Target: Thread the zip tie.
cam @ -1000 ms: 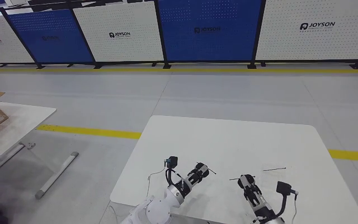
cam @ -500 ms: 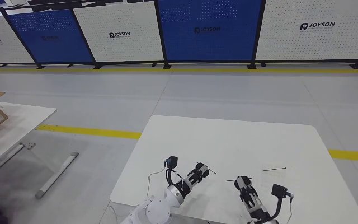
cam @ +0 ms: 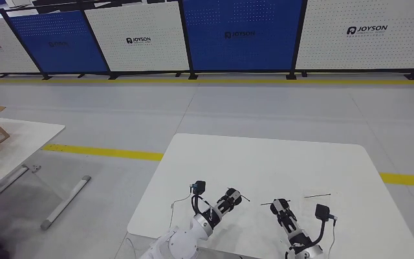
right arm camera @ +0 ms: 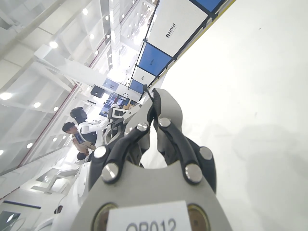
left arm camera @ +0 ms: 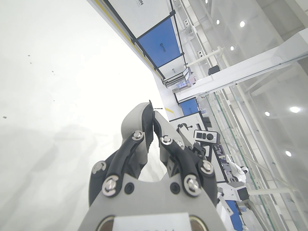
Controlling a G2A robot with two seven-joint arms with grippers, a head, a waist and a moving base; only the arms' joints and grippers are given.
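Note:
Two arms sit near the front edge of the white table [cam: 259,155]. My left gripper [cam: 237,196] is shut on a thin black zip tie [cam: 245,197] whose end pokes out toward the right arm. In the left wrist view the left gripper [left arm camera: 153,111] has its pads pressed together, and a sliver of the tie [left arm camera: 157,108] shows past the tips. My right gripper [cam: 276,204] is shut on a second black zip tie [cam: 265,204] that lies roughly level across it. In the right wrist view the right gripper [right arm camera: 154,97] pinches the tie's end [right arm camera: 147,92]. A small gap separates the two grippers.
A third black zip tie [cam: 317,195] lies loose on the table to the right of the right arm. Another white table [cam: 26,139] stands off to the left across the floor. Blue and white panels [cam: 242,35] line the far side.
The right arm has shifted left and slightly away from the front edge, bringing its zip tie closer to the left gripper. The left arm has kept still.

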